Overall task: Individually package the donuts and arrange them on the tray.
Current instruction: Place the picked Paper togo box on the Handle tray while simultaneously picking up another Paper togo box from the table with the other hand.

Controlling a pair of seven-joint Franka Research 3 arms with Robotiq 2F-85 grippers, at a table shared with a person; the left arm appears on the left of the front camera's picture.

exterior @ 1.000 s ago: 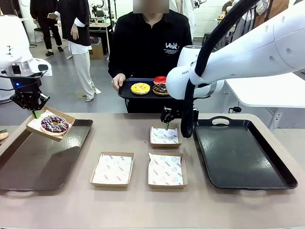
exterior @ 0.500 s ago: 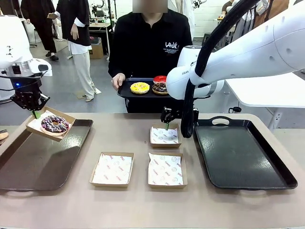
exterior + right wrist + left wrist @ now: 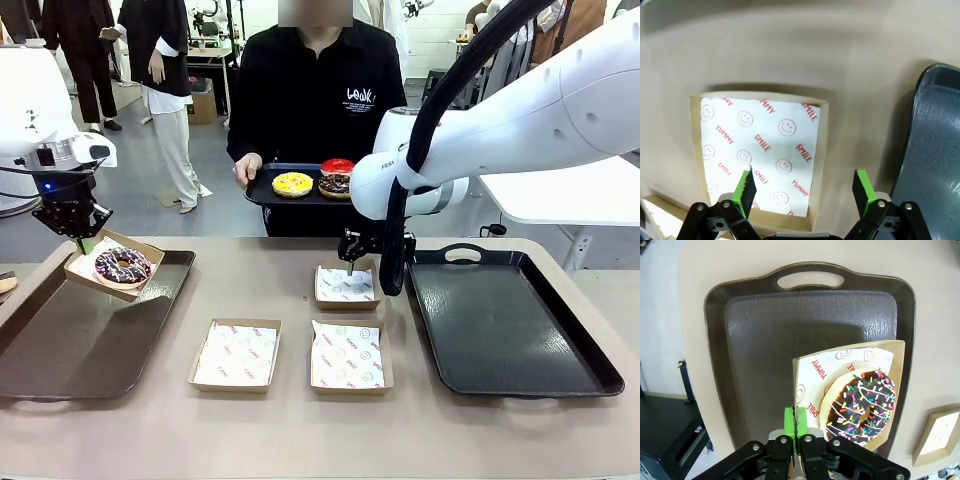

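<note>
Right tray (image 3: 515, 325) floor bare, open from above. Just left of it three paper-lined boxes (image 3: 347, 355) crowd the table (image 3: 300, 440); right end effector (image 3: 349, 264) hangs over the far one. Well left of it, left tray (image 3: 70, 345) mostly bare, carried box (image 3: 95, 281) over its far corner.

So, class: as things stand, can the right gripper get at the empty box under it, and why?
Probably yes: the right gripper hangs open just above the empty box, its fingers either side of one wall, with nothing between them.
</note>
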